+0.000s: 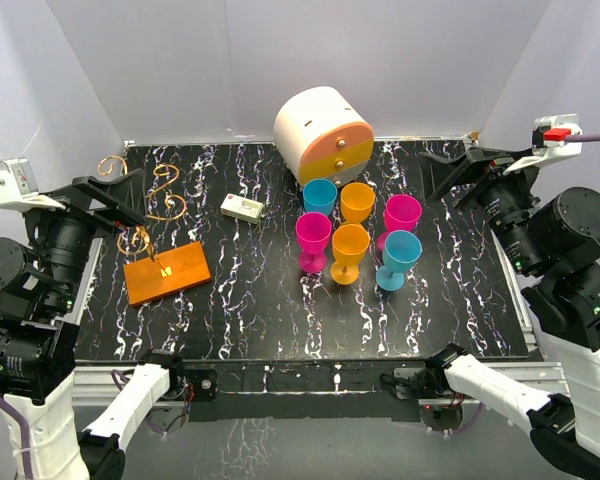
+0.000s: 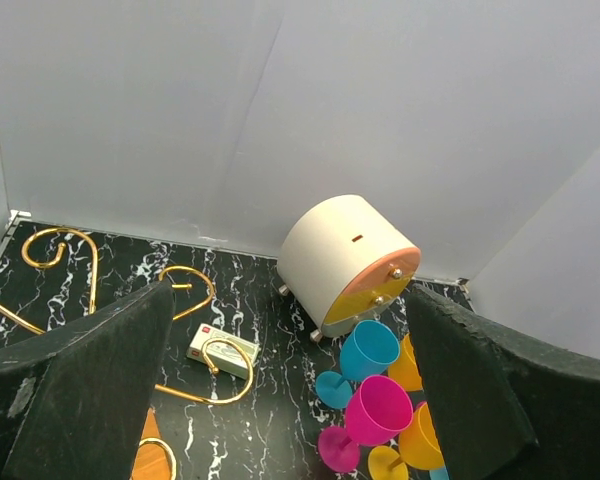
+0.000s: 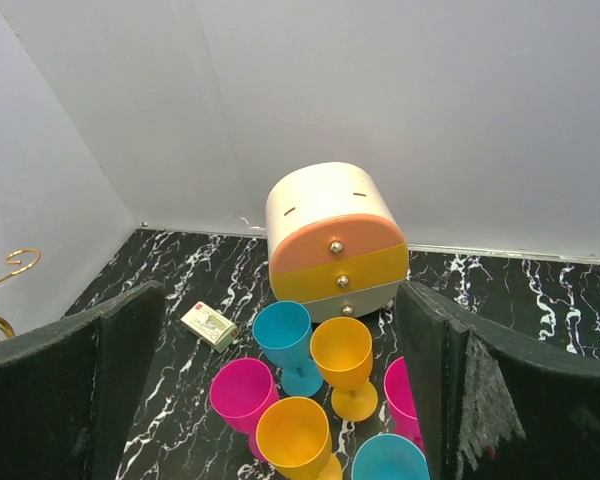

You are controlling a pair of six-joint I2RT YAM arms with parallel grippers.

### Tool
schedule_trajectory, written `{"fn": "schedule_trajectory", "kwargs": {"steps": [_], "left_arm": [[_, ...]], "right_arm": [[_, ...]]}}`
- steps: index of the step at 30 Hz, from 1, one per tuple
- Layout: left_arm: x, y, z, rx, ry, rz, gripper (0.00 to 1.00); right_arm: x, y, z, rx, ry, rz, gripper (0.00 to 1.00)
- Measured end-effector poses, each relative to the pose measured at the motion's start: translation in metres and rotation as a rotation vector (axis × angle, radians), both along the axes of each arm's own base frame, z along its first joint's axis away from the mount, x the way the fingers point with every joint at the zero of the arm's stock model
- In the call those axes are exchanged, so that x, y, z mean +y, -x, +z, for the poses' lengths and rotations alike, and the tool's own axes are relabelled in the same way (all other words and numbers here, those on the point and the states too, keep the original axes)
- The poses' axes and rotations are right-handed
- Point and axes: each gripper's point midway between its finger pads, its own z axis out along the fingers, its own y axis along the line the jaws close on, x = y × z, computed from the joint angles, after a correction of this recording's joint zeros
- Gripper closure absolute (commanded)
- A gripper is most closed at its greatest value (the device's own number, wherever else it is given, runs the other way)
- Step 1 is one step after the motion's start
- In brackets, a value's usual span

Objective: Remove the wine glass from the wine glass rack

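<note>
The wine glass rack has a flat orange base plate [image 1: 167, 272] and curly golden wire hooks [image 1: 166, 196] on a thin post, at the table's left. I see no glass hanging on the hooks, which also show in the left wrist view [image 2: 193, 288]. Several plastic wine glasses stand upright in a cluster mid-table: blue [image 1: 320, 197], orange [image 1: 357, 202] and pink [image 1: 313, 235] among them. My left gripper [image 1: 130, 197] is open and empty, raised just left of the hooks. My right gripper [image 1: 452, 172] is open and empty, raised at the far right.
A round white-and-orange drawer cabinet [image 1: 320, 130] stands at the back centre, behind the glasses. A small white box [image 1: 243, 208] lies between the rack and the glasses. White walls enclose the table on three sides.
</note>
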Motion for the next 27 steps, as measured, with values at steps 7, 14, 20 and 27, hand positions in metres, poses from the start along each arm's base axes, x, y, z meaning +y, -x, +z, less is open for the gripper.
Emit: {"fn": "schedule_trajectory", "kwargs": {"steps": [7, 14, 20, 27], "left_arm": [[0.0019, 0.0008, 0.0004, -0.001, -0.005, 0.009, 0.01], [0.0034, 0.0022, -0.0016, 0.007, -0.008, 0.016, 0.01], [0.0043, 0.0036, -0.0012, 0.003, -0.011, 0.02, 0.01], [0.0046, 0.0042, -0.001, 0.002, -0.013, 0.021, 0.01]], "right_arm": [[0.0029, -0.0015, -0.0016, 0.002, 0.002, 0.01, 0.02], [0.0057, -0.0055, -0.0051, 0.002, 0.002, 0.013, 0.02], [0.0064, -0.0068, -0.0063, 0.002, 0.003, 0.012, 0.02], [0.0071, -0.0079, -0.0056, -0.007, -0.002, 0.012, 0.02]]}}
